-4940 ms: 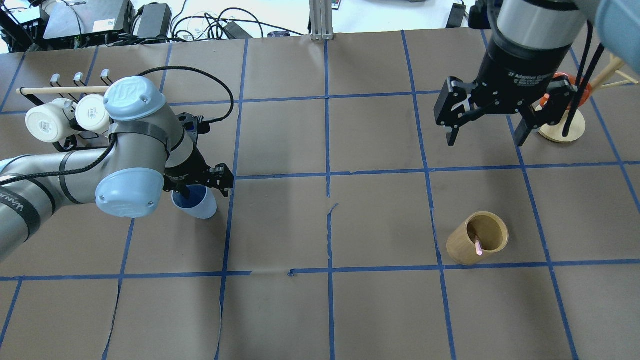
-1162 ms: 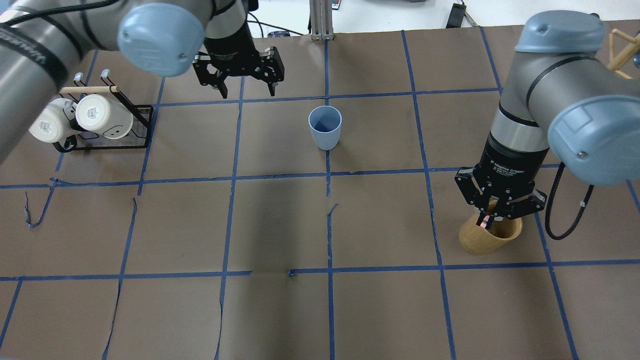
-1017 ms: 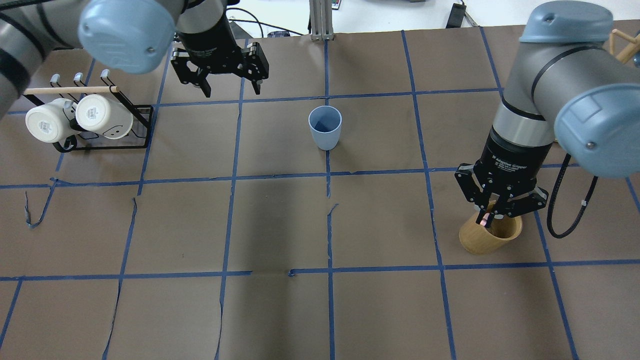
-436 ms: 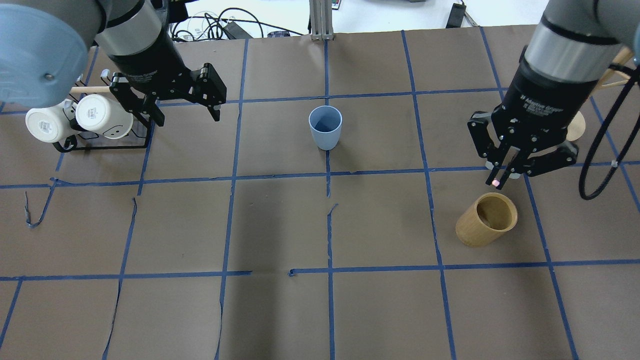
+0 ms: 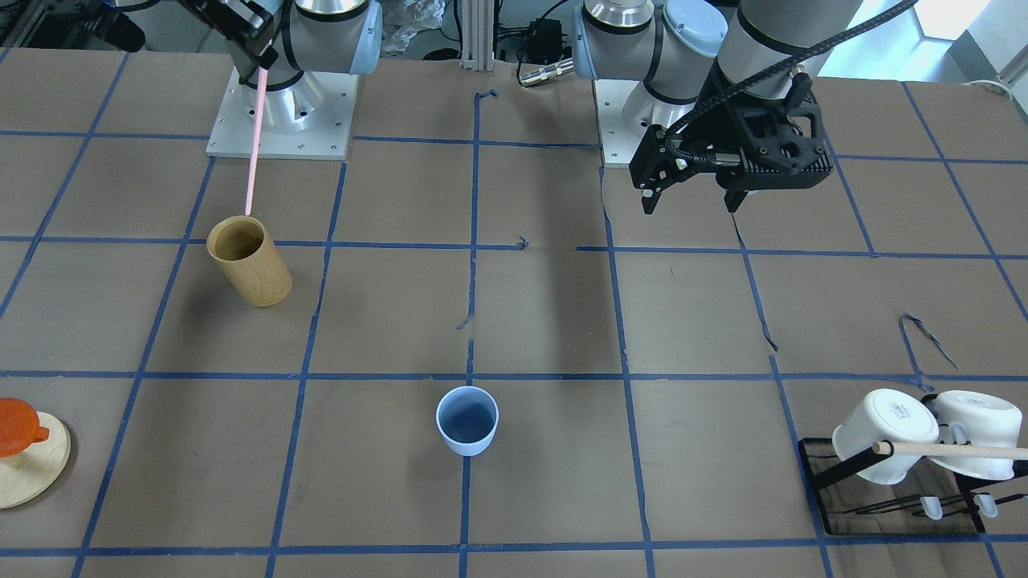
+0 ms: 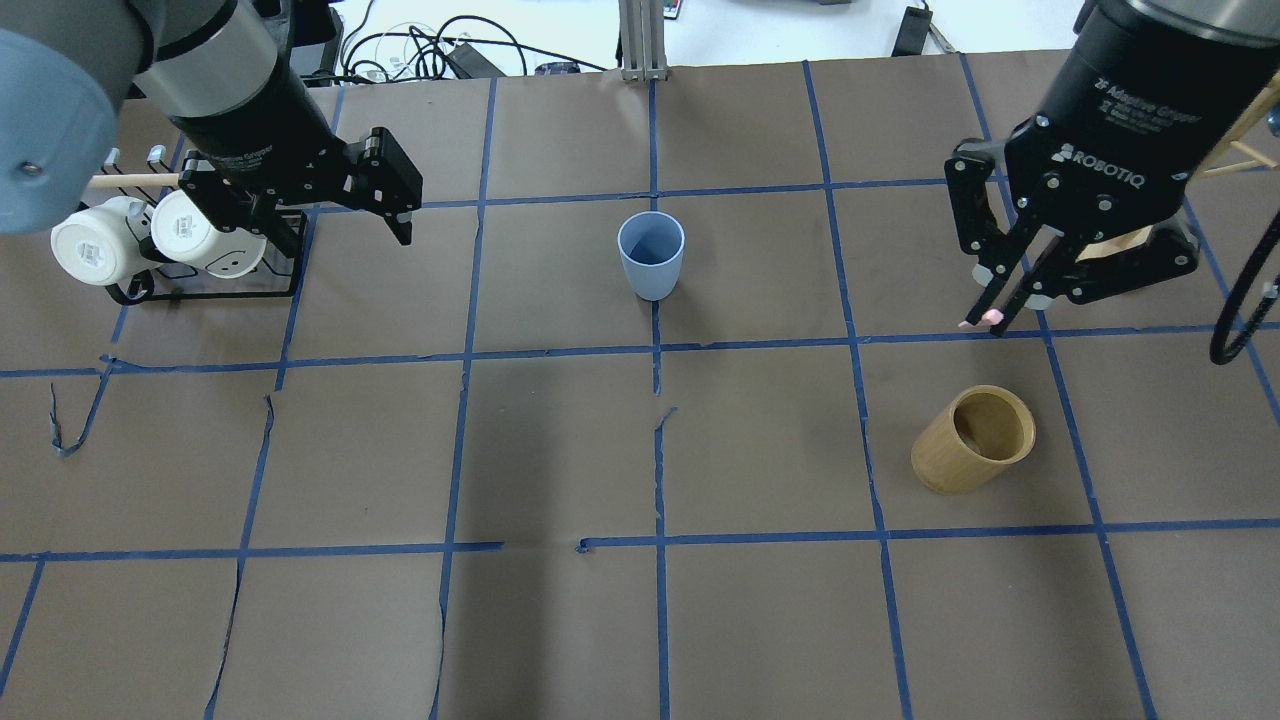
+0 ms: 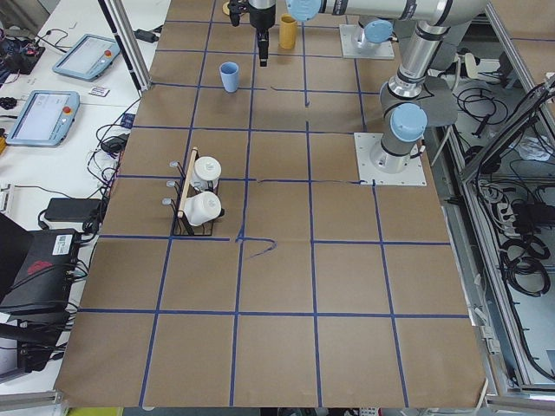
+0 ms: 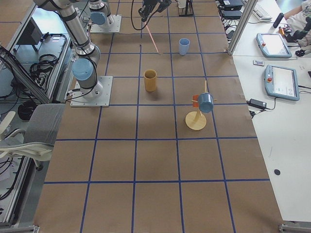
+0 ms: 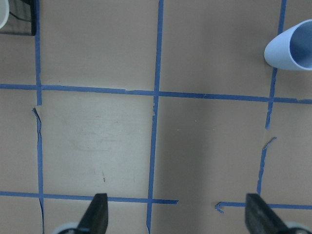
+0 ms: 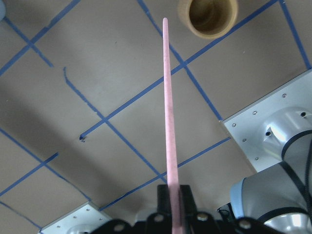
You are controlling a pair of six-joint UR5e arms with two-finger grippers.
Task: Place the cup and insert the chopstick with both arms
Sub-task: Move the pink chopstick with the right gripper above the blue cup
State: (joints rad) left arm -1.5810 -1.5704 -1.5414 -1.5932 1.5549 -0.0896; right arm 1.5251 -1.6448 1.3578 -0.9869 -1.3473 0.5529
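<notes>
The pale blue cup [image 6: 651, 255] stands upright and empty at the table's middle, on a blue tape line; it also shows in the front view [image 5: 467, 420] and the left wrist view [image 9: 292, 46]. My right gripper [image 6: 1003, 308] is shut on the upper end of the pink chopstick [image 5: 254, 144], which hangs clear above the tan bamboo cylinder [image 6: 975, 438]. In the right wrist view the chopstick [image 10: 168, 107] points down beside the cylinder [image 10: 208, 17]. My left gripper [image 6: 320, 215] is open and empty, raised well left of the cup, near the mug rack.
A black rack [image 6: 160, 240] with two white mugs and a long wooden rod sits at the far left. A round wooden stand [image 5: 24, 461] with an orange piece sits at the far right. Blue tape grid covers the brown paper table.
My left gripper set the cup at the middle, let go and drew back left toward the rack. My right gripper shut on the chopstick in the cylinder and lifted it out.
</notes>
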